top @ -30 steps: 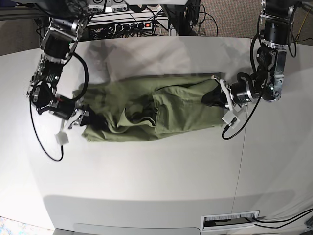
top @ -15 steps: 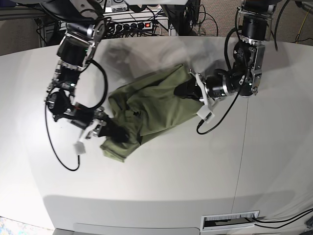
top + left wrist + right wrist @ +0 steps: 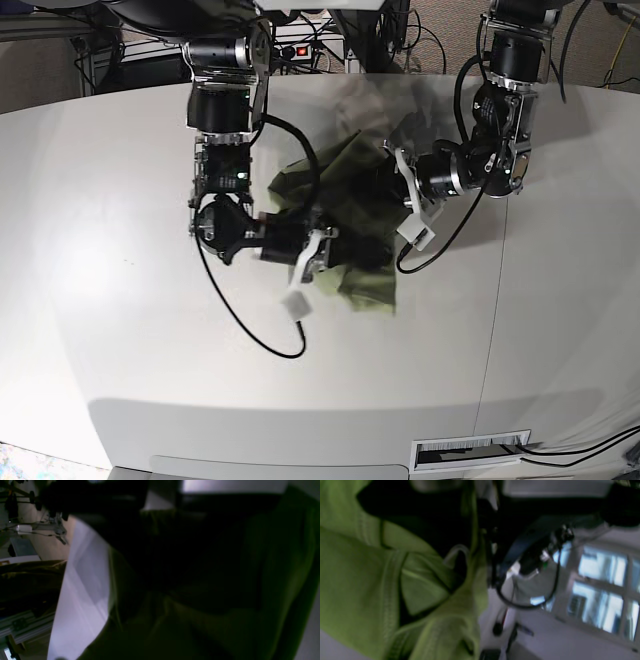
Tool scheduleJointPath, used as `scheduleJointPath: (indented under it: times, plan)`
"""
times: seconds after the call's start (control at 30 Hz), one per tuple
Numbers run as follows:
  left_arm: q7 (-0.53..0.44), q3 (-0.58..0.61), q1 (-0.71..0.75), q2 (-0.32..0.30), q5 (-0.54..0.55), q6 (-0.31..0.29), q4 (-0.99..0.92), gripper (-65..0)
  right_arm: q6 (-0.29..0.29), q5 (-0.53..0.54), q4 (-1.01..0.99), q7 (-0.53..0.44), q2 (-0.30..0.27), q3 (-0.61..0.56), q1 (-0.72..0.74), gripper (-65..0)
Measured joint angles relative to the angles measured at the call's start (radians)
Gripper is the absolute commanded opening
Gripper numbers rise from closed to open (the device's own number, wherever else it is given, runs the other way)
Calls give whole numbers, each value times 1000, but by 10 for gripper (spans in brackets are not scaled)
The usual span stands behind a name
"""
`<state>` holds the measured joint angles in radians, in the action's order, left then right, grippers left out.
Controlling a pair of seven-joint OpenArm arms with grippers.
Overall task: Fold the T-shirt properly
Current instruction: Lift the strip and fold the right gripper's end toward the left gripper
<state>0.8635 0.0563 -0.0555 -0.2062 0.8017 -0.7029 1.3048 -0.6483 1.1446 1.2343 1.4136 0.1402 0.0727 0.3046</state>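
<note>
The olive-green T-shirt (image 3: 362,205) hangs bunched and lifted between my two grippers over the middle of the white table (image 3: 150,330). A loose flap droops to the table at the lower right. In the base view my left gripper (image 3: 394,186) is shut on the shirt's right end. My right gripper (image 3: 318,250) is shut on the fabric at the shirt's left side, close to the other gripper. Dark green cloth (image 3: 275,567) fills the left wrist view. The right wrist view shows bright green folds and hems of the T-shirt (image 3: 357,567) pressed up to the camera. The neckline is hidden.
A black cable loop dangles below my right arm. Power strips and cables (image 3: 270,48) crowd the far edge of the table. A seam (image 3: 494,300) runs down the table's right part. A vent grille (image 3: 470,450) lies at the front.
My right arm swept from the table's left side to the centre with its end of the shirt. My left gripper moved left. The stretched-out shirt has bunched up between them.
</note>
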Motion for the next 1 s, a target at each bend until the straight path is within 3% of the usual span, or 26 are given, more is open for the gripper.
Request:
scheduleJointPath:
  times: [0.13, 0.3, 0.43, 0.83, 0.87, 0.93, 1.0]
  plan:
    - [3, 2, 2, -18, -1, -3, 15, -650, 0, -37, 0, 0, -5, -23, 0, -650]
    - [66, 3, 3, -92, -34, 0, 110, -650, 0, -33, 0, 0, -7, 3, 0, -650]
    - [60, 3, 2, -135, -43, 11, 134, -650, 0, -33, 0, 0, -10, 4, 0, -650]
    - [69, 3, -15, -135, -53, 11, 134, -650, 0, -34, 0, 0, -6, -56, -3, -650]
    - [86, 3, -23, -135, -53, 10, 135, -634, 0, -34, 0, 0, -6, -59, -3, -650]
    - [124, 3, -38, -135, -53, 10, 143, -539, 0, -37, 0, 0, -6, -61, -3, -650]
    - [153, 3, -51, -136, -56, 10, 164, -501, 0, -44, 0, -1, -7, -61, -3, -650]
